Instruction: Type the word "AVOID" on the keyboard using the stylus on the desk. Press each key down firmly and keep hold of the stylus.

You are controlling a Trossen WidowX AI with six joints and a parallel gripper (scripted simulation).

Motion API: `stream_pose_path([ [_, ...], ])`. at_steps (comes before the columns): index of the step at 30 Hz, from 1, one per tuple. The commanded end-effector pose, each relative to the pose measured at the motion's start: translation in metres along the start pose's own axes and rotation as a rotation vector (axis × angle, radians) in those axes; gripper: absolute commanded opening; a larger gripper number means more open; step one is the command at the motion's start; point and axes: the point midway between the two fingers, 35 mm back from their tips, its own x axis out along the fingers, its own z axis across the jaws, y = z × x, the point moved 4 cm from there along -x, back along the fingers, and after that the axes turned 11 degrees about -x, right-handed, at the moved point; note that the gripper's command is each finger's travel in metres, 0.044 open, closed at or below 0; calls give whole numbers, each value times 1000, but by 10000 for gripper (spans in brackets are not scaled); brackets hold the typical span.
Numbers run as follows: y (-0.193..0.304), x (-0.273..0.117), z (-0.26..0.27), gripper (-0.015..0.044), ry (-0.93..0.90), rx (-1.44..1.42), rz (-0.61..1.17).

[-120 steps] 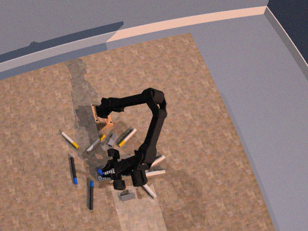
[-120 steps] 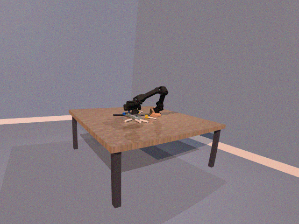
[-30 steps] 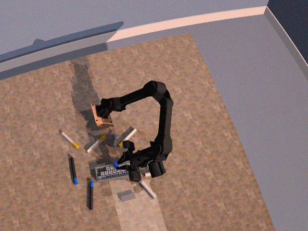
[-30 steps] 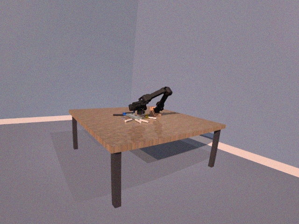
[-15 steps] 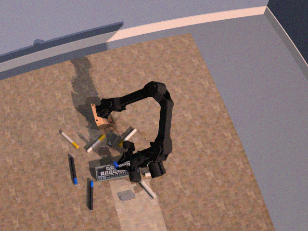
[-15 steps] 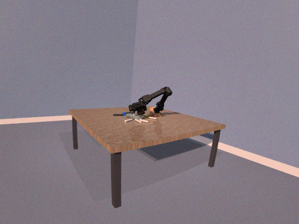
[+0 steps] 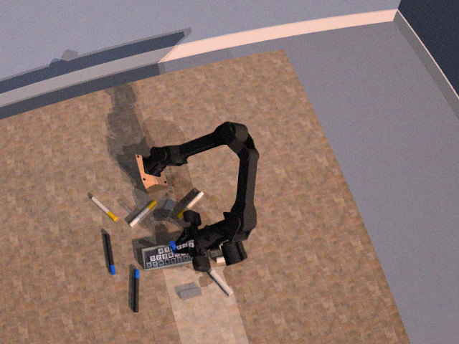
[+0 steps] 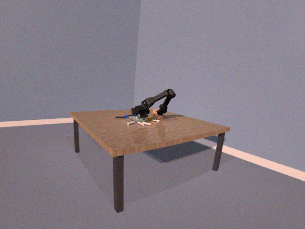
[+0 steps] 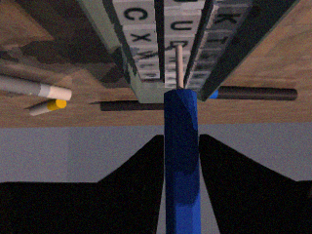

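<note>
The keyboard [image 7: 143, 259] [image 8: 134, 119] [image 9: 102, 24] has a grey-green case and rows of pale lettered keys. My gripper [image 7: 178, 247] [image 9: 180, 142] is over it, shut on the blue stylus [image 7: 172, 245] [image 9: 181, 117]. The stylus's thin pale tip [image 9: 179, 68] points at the middle row in the wrist view, over a partly hidden letter just beyond the U key [image 9: 179, 25]. Whether the tip touches a key cannot be told. The C key [image 9: 136, 14] and X key [image 9: 140, 37] show in the row to the left. The arm hides the keyboard's right part in the top view.
Black pens with blue ends [image 7: 108, 251] [image 7: 135, 292] lie left of and in front of the keyboard. White and yellow pens [image 7: 103, 208] [image 7: 143, 213] [image 7: 191, 203] lie behind it. A white pen [image 7: 221, 282] and a grey block [image 7: 188, 291] lie in front.
</note>
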Motion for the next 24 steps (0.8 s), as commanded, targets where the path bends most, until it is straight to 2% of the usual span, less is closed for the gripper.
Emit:
stream_pose_path([
  [1, -2, 2, -1, 81, -2, 3, -3],
  [15, -1, 1, 0, 81, -2, 3, -3],
  [24, 30, -16, 6, 81, -2, 3, -1],
])
